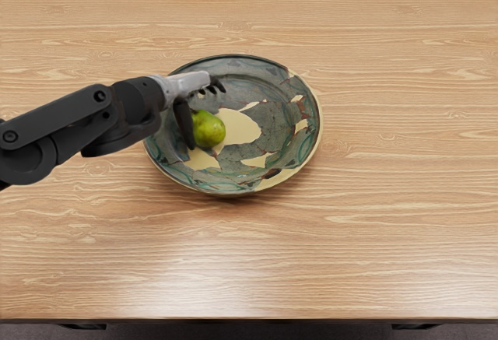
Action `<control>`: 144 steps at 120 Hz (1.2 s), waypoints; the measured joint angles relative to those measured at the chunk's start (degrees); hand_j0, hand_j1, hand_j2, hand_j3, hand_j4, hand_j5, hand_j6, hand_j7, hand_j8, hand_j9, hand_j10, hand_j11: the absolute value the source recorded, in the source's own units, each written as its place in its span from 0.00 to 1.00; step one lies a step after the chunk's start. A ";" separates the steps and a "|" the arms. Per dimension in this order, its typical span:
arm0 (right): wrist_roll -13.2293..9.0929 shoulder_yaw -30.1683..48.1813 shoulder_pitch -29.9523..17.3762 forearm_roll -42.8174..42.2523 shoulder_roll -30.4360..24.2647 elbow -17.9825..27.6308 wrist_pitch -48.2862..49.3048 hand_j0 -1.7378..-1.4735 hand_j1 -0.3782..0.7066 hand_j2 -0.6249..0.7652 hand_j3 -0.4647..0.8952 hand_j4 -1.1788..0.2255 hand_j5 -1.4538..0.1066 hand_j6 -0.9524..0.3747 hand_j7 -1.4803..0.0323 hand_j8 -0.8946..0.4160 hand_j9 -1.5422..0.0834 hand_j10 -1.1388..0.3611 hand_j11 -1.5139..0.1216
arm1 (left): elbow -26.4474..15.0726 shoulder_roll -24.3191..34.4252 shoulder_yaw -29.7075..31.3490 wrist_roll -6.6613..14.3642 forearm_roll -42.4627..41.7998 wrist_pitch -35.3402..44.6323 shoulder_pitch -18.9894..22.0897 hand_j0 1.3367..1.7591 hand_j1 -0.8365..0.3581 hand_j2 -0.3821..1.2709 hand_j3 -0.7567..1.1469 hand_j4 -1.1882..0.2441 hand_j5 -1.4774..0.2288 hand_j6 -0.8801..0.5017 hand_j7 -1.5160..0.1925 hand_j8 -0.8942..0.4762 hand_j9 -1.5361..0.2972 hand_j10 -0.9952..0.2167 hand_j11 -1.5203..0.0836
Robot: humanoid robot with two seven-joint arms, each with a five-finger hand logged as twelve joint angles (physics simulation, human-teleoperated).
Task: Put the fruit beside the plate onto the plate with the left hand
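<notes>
A wooden table (373, 247) with a pale, streaky grain fills almost the whole head view, its far edge running along the top and its near edge along the bottom. A soft patch of light lies on the wood towards the near left.

A round plate (274, 68) rests on the table a little left of the middle and slightly towards the far side. It is shallow, with a raised rim. Its glaze is mottled grey-green and dark blue, with cream patches showing through in the middle and along the right rim.

The left arm (70, 126) comes in from the left edge and slants up to the right. It is dark and thick, and its wrist crosses the left rim of the plate. A grey cuff joins it to the left hand (191, 95), which hangs over the left part of the plate.

The fruit (208, 130) is small, round and yellow-green. It lies inside the plate, left of the plate's middle, just below the hand and against its dark lower part. Whether the hand grips the fruit or only rests open beside it, I cannot tell from this view. I also cannot tell whether the fruit rests on the plate's surface or is held just above it.
</notes>
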 joint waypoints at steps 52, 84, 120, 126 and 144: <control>0.01 0.00 0.00 -0.03 0.00 0.00 0.00 0.30 0.03 0.45 0.34 0.84 0.93 0.72 0.98 0.68 0.95 0.76 0.93 | -0.56 17.53 -7.84 0.00 -36.19 -14.24 -1.07 0.76 0.95 0.24 0.40 0.80 0.83 0.61 0.85 0.62 0.81 0.78 0.91; 0.00 0.00 0.00 0.00 0.00 0.00 0.10 0.30 0.03 0.45 0.34 0.84 0.93 0.72 0.98 0.68 0.95 0.76 0.93 | -0.82 23.12 -8.96 0.00 -49.42 -22.39 -0.88 0.76 0.97 0.24 0.40 0.81 0.85 0.62 0.87 0.63 0.82 0.80 0.93; -0.02 0.00 -0.08 0.01 0.00 0.00 0.09 0.30 0.03 0.45 0.34 0.84 0.93 0.72 0.98 0.68 0.95 0.76 0.93 | -0.79 23.10 -9.07 0.00 -54.13 -23.49 -0.88 0.76 0.97 0.23 0.40 0.81 0.85 0.62 0.87 0.64 0.82 0.80 0.93; -0.02 0.00 -0.08 0.01 0.00 0.00 0.09 0.30 0.03 0.45 0.34 0.84 0.93 0.72 0.98 0.68 0.95 0.76 0.93 | -0.79 23.10 -9.07 0.00 -54.26 -23.52 -0.88 0.76 0.97 0.23 0.40 0.81 0.85 0.62 0.87 0.64 0.82 0.80 0.93; -0.02 0.00 -0.09 0.02 0.00 0.00 0.09 0.30 0.03 0.45 0.34 0.84 0.93 0.72 0.98 0.68 0.95 0.76 0.93 | -0.78 23.10 -9.07 0.00 -54.42 -23.55 -0.88 0.76 0.97 0.23 0.40 0.81 0.85 0.62 0.87 0.64 0.82 0.80 0.93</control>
